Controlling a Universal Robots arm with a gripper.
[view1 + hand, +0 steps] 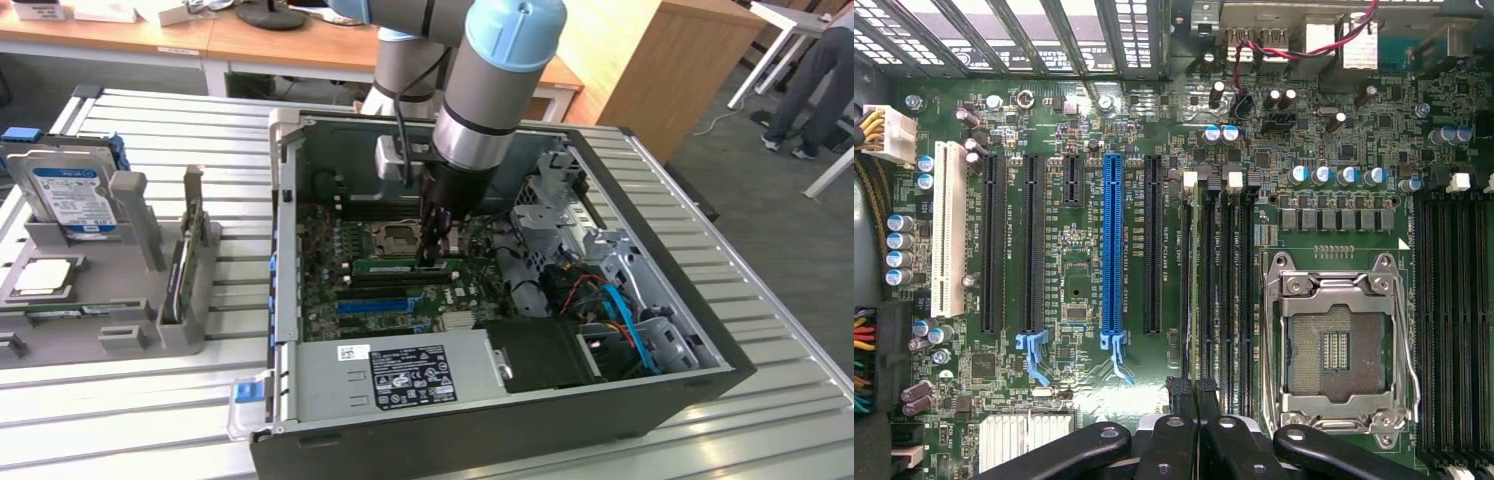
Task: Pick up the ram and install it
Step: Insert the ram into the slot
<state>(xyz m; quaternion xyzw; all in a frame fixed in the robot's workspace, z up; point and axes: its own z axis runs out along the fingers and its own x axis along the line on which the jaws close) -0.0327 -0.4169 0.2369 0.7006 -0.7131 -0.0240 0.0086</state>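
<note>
One claw: your gripper [434, 258] stood clenched inside the computer case [287, 250], just beside the processor socket [400, 238].
Ram: the ram [394, 267] lay on edge in a memory slot [1226, 270] just beside the socket, its end under your fingertips [1176, 395].
Grip: you could not tell whether the tips pinched or merely touched the stick.
Tray: the grey fixture [80, 290] with the hard drive [67, 195] sat well apart from the socket, outside the case.
</note>
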